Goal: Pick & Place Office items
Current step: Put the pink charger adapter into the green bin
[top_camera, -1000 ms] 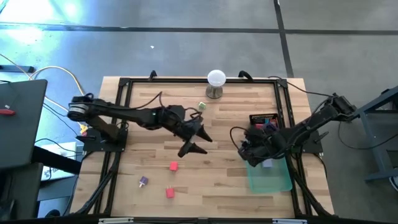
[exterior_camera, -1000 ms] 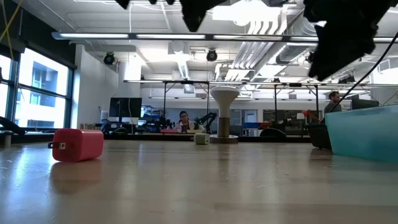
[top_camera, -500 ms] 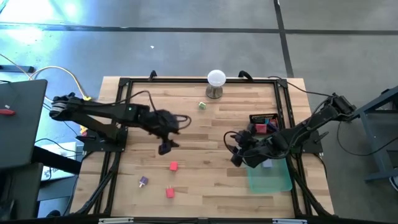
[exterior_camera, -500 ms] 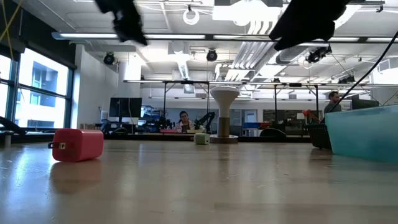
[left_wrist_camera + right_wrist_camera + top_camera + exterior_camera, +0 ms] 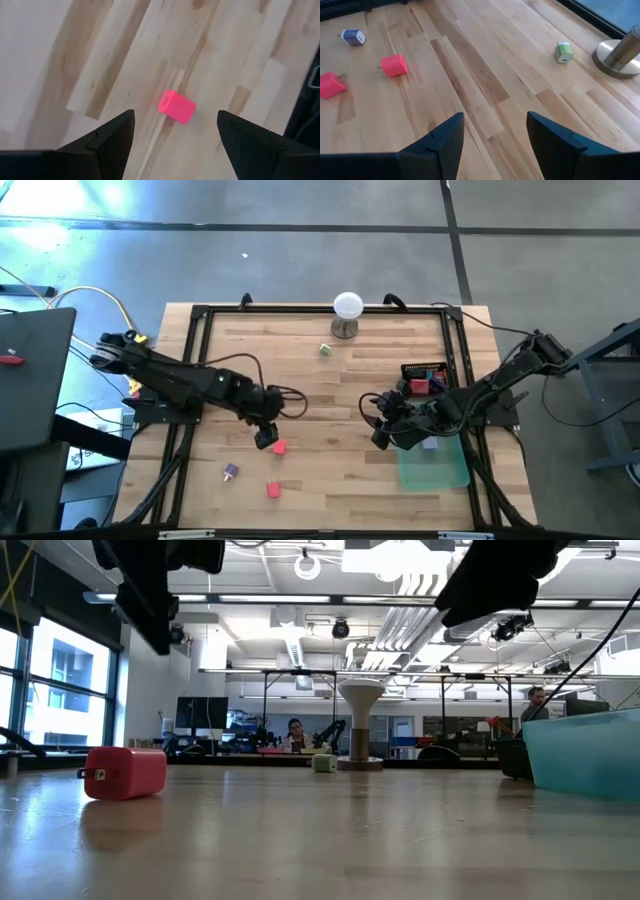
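A red block (image 5: 279,447) lies flat on the wood, left of the table's middle; it also shows as the red block (image 5: 177,106) and, low down, as the red block (image 5: 125,771). My left gripper (image 5: 265,438) hangs open well above it, pointing steeply down, and the block shows between the fingers (image 5: 120,132), untouched. My right gripper (image 5: 378,420) hovers open beside the green tray (image 5: 433,465), with nothing between its fingers (image 5: 447,137). A second red block (image 5: 272,489), a purple piece (image 5: 230,471) and a pale green piece (image 5: 326,349) lie loose on the table.
The white ball on its metal stand (image 5: 347,310) is at the far edge. A black box and red and purple pieces (image 5: 420,384) sit beyond the tray. A black frame (image 5: 200,360) runs along the table's sides. Bare wood lies between the two grippers.
My left gripper has swung from the table's middle toward the near left, sunk and tipped steeply down, and now hangs over the red block. My right gripper has drawn a little toward the table's left, off the tray, and tipped up. No item has moved.
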